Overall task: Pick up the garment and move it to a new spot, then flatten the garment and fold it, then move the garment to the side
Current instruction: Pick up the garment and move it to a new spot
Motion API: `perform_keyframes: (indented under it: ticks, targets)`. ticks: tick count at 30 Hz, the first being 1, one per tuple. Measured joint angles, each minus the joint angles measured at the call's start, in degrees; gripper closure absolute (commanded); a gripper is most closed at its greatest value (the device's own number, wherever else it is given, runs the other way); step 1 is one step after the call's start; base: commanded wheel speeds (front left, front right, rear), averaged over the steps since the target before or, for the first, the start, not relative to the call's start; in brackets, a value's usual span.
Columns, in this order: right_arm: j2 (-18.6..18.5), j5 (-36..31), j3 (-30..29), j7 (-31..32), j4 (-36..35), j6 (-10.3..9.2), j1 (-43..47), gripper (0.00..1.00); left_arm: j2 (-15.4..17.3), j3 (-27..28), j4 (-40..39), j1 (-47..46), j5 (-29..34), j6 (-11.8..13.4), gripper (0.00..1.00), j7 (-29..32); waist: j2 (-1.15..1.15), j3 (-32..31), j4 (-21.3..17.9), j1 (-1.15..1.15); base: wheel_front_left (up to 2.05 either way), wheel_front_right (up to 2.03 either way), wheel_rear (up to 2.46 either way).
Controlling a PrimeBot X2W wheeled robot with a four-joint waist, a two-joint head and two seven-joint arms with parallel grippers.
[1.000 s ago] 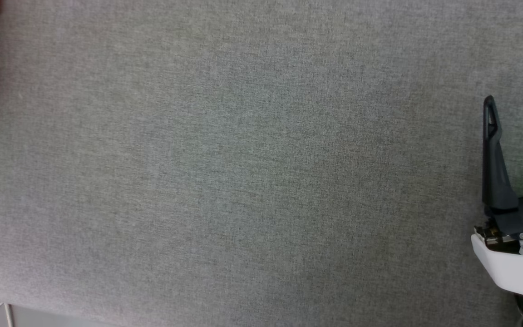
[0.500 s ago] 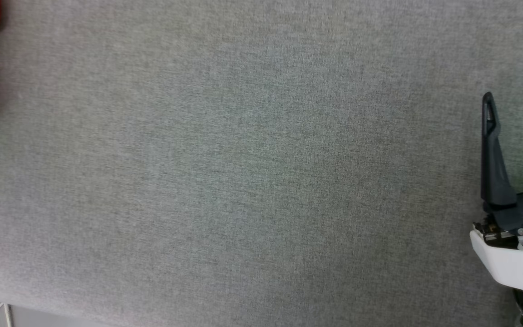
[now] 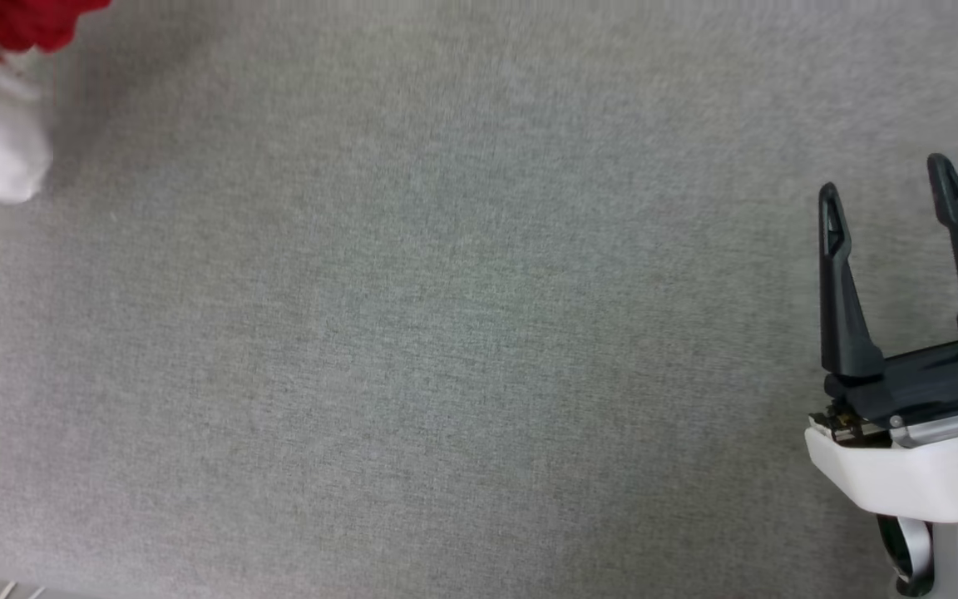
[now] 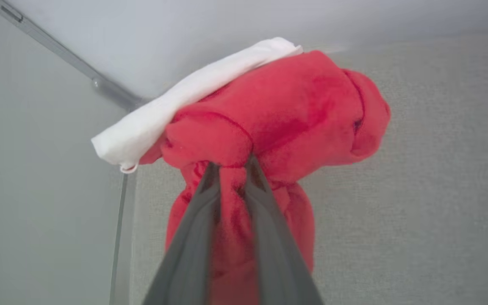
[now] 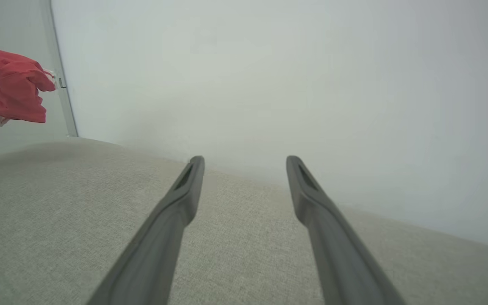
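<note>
Gripping the bunched red-and-white T-shirt (image 4: 290, 110) at the head view's ten o'clock, left jaws are closed on its cloth; right jaws, at three o'clock, gape empty, well apart from it.

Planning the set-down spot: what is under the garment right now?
Grey fabric surface lies below the garment, which the left gripper holds pinched; the bunched cloth hides the patch directly beneath it.

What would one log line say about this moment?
step: pick up | left gripper: shut on garment, bunched, above grey surface | right gripper: open, empty
</note>
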Motion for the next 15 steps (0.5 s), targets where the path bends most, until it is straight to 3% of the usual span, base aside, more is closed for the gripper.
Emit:
perform_keyframes:
  ticks: [6,15]
  targets:
    - [1.1,1.3,0.5,0.0,1.6,0.0,0.0,0.0,0.0,-5.3,-6.6,-6.3,1.8,0.0,1.0,1.6,0.0,-4.3,-1.9,0.0,0.0,0.0,0.0]
    - [1.4,5.2,0.5,0.0,2.9,0.0,0.4,0.0,-3.2,-13.5,-14.0,-13.4,3.7,0.0,1.0,4.6,0.0,-8.9,-7.2,-0.01,0.0,0.0,0.0]
